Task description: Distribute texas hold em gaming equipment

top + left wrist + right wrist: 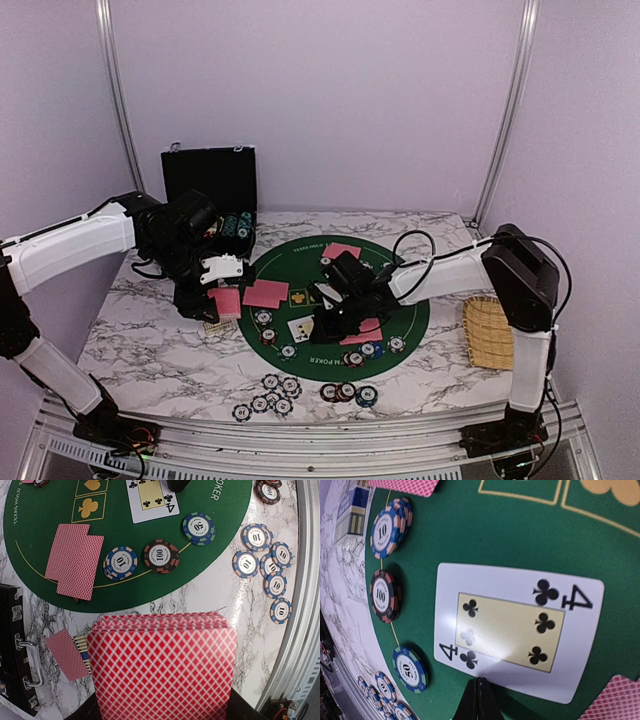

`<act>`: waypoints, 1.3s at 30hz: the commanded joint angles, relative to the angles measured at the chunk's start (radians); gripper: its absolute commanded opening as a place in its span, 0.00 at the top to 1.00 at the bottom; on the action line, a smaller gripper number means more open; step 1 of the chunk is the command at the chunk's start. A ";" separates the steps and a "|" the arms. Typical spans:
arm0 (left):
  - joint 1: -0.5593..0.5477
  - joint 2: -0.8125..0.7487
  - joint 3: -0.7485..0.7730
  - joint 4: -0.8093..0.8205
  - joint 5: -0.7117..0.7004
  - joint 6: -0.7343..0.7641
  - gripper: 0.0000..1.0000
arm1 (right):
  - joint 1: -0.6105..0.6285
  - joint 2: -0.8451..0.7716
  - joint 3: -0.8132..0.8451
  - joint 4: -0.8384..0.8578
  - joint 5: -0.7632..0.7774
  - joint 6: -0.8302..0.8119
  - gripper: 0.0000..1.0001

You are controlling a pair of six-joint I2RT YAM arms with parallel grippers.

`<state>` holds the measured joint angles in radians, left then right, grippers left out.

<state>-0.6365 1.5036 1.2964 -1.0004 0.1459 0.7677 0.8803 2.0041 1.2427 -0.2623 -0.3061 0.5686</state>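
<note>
My left gripper (224, 295) is shut on a deck of red-backed playing cards (162, 665), held above the marble just left of the green mat. My right gripper (480, 681) is shut, and its tips touch the near edge of a face-up four of clubs (520, 630) lying flat on the mat. I see nothing between its fingers. Along the mat's edge lie a 10 chip (120, 562), a 100 chip (160, 556) and a 50 chip (198, 528). Two face-down cards (75, 560) overlap on the mat's left side. Several more 10 chips (265, 570) lie on the marble.
The round green mat (300, 265) covers the table's middle. An open black case (210, 185) stands at the back left. A woven yellow tray (490, 330) sits at the right edge. A striped card box (82, 652) and a loose card lie under my left gripper. More chips (347, 392) lie near the front edge.
</note>
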 commanded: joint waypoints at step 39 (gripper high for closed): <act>0.004 -0.026 0.023 -0.030 -0.005 -0.004 1.00 | -0.085 -0.155 -0.174 -0.108 0.186 -0.084 0.71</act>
<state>-0.6357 1.5040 1.2964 -1.0008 0.1371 0.7670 0.7891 1.8816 1.1229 -0.2882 -0.1081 0.4816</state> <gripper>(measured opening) 0.658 0.291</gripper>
